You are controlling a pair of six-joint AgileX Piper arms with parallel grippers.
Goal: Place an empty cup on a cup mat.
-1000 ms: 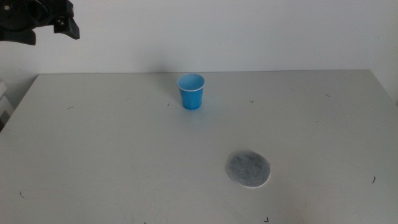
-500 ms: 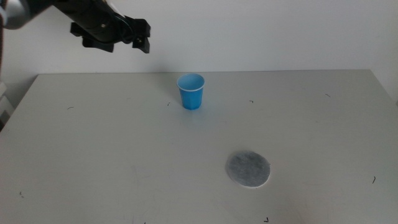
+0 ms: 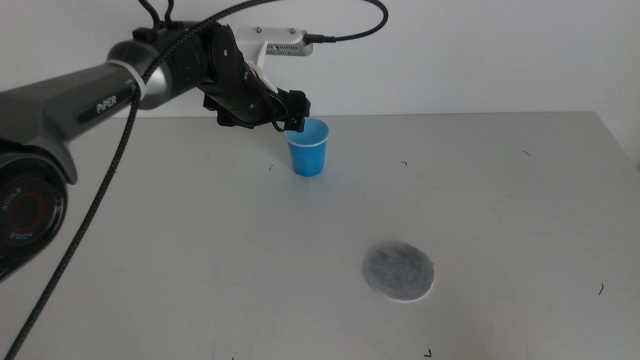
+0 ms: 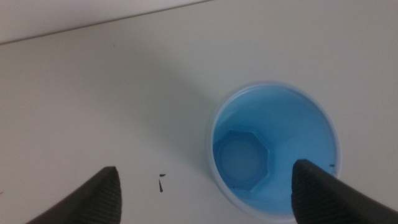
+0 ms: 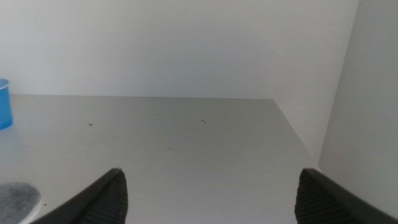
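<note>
I am reaching my left arm in from the left side of the tabletop (image 3: 180, 250), and my left gripper (image 3: 290, 112) is hovering at the far rim of the one cup (image 3: 307, 147). From my left wrist I am looking straight down into that cup (image 4: 272, 158): it is standing upright and empty, its blue inside showing a darker blue floor. My left fingers (image 4: 93, 199) are spread wide, one outside the cup over the bare tabletop, the other over the cup's mouth, and they are pinching nothing. Further right and nearer the front edge, the one cup mat (image 3: 399, 272) is lying flat, well apart from the cup, with nothing on it. My right gripper (image 5: 208, 205) is waiting off at the right, its fingers spread too, looking across at the cup (image 5: 4, 103) and the mat's edge (image 5: 17, 198).
</note>
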